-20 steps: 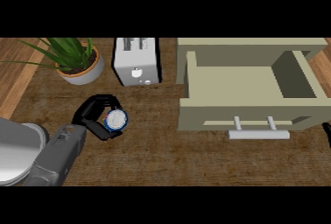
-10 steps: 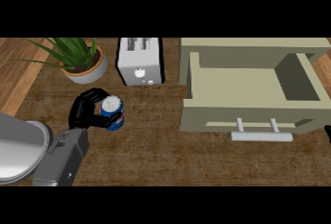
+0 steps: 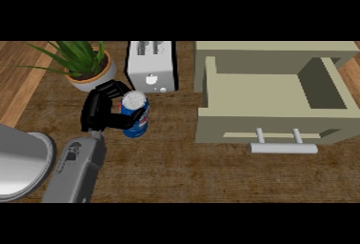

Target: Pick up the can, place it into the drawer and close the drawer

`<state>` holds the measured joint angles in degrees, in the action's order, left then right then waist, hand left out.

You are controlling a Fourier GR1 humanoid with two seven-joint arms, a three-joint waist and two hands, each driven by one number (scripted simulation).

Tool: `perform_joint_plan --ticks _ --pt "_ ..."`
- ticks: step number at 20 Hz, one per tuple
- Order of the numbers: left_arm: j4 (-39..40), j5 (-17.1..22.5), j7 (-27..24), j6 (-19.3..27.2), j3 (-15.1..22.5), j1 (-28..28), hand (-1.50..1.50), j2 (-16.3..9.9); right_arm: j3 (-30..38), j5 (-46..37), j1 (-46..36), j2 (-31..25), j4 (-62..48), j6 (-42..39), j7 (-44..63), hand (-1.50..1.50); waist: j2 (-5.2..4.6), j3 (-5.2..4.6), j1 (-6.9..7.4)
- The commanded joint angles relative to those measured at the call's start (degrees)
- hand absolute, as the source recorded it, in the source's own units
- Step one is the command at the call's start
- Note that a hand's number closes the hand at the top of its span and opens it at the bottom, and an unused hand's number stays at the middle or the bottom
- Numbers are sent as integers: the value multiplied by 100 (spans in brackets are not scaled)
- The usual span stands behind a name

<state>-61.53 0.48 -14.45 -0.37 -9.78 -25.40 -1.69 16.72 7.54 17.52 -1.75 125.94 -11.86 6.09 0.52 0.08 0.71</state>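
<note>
Blue can sits in your left hand, left of the middle of the frame, just below the toaster and near the plant pot. Black fingers curl round its side (the silver top shows). You seem to be on the picking-up step. Next, you likely need to carry it right, over the open drawer, and set it inside. Your right hand is out of sight.

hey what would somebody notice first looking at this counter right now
Probably the left hand, curled round a blue can left of centre. Next, the open beige drawer at right, nothing visible inside, handle facing the robot. Behind the can stand a white toaster and a potted plant.
</note>
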Motion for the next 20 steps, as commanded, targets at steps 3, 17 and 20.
perform_joint_plan --ticks 3,17,20 --pt "-1421 -93 1478 771 813 -387 150 164 88 26 -184 11 -270 -18 -188 -150 -23 -1 -53" --pt "-818 15 2765 2236 1878 -2722 150 169 -184 -257 -227 128 43 84 27 -150 -65 -7 -171" --pt "-554 -31 3069 2365 1901 -3197 150 169 -17 -12 -29 70 109 -21 99 -150 -58 -6 -174"
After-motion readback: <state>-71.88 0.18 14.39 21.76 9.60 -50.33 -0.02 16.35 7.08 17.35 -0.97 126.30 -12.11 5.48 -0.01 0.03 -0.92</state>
